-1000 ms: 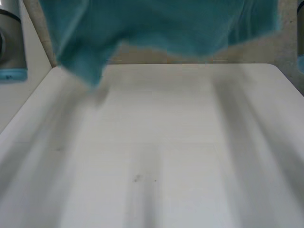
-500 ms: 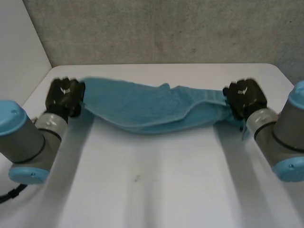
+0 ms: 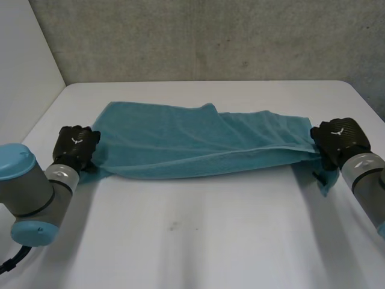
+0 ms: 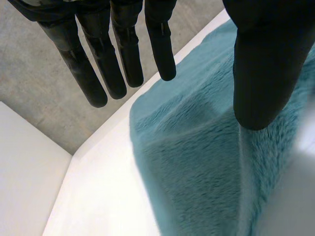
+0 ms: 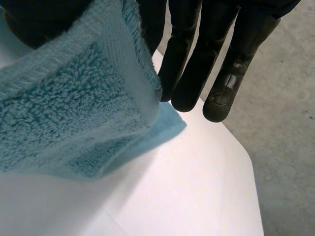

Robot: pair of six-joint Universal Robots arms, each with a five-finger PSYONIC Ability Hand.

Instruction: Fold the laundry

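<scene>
Spanning table point(image 3: 210, 241): teal towel point(image 3: 180, 141), stretched between hands.
Left hand point(image 3: 75, 146): at towel's left end, fingers straight, thumb apart.
Right hand point(image 3: 340, 139): pinching towel's right end against thumb.

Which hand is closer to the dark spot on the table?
Left. The left hand is at the towel end nearer the spot; the right hand, at the far end.
</scene>
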